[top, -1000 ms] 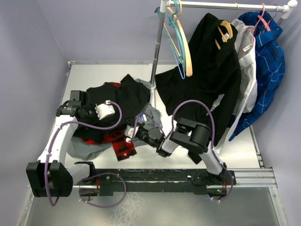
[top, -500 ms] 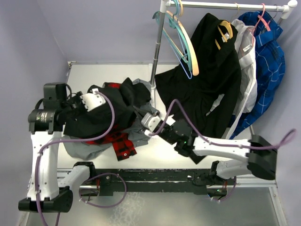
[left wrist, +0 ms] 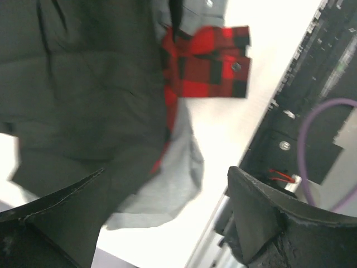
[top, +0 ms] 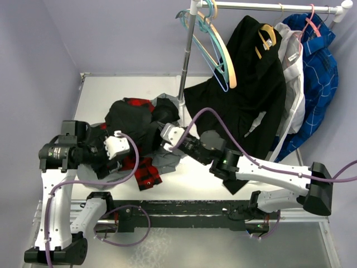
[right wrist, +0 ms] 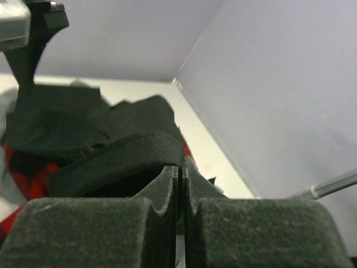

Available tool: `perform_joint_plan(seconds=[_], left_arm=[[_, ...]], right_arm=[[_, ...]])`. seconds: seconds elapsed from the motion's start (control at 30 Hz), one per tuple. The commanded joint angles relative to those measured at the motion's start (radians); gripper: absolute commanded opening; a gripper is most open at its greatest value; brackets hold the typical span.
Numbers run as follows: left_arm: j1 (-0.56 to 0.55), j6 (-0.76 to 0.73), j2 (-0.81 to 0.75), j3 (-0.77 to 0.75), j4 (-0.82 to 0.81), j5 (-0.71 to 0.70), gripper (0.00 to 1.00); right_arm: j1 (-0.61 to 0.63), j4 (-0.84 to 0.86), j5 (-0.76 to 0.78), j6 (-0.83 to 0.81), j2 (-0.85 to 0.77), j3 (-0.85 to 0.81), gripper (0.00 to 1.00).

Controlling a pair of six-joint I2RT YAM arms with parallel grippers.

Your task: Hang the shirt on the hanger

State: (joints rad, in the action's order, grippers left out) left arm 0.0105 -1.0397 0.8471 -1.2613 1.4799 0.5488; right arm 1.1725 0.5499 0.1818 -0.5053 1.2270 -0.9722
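Left gripper [left wrist: 167, 223] newly agape over plaid garment [left wrist: 206, 61], maybe shirt [left wrist: 83, 100]

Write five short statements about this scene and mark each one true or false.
1. The left gripper stands open with nothing between its fingers. True.
2. The right gripper is wide open. False: its fingers are pressed together.
3. The shirt is on the hanger. False: the shirt lies bunched on the table, and the hanger hangs bare on the rail.
4. The plaid shirt hangs on the rail. False: it lies on the table, partly under the black shirt.
5. A blue garment hangs near the rail's right end. True.
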Motion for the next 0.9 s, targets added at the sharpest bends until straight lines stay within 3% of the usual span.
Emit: perform_joint_plan(seconds=[0.0,0.17,0.2,0.4,0.53,0.87], left_arm=[[-0.003,-0.041,-0.072,0.111,0.069,0.085,0.89],[-0.003,-0.047,-0.083,0.206,0.033,0.078,0.92],[-0.003,-0.041,-0.085,0.222,0.011,0.061,1.0],[-0.003,0.012,-0.063,0.326,-0.221,-0.112,0.99],[-0.009,-0.029,-0.015,0.407,-0.391,-0.249,0.99],[-0.128,0.021,0.072,0.497,-0.61,-0.182,0.99]], right_arm=[[0.001,0.007,0.047,-0.002,0.03,0.001,0.0],[-0.003,0.017,0.047,0.012,0.049,-0.006,0.0],[-0.005,0.012,0.048,0.014,0.054,-0.011,0.0],[-0.031,0.015,0.087,0.028,0.08,-0.026,0.0],[-0.075,0.016,0.133,0.08,0.108,-0.085,0.0],[-0.175,0.035,0.119,0.19,0.137,-0.113,0.0]])
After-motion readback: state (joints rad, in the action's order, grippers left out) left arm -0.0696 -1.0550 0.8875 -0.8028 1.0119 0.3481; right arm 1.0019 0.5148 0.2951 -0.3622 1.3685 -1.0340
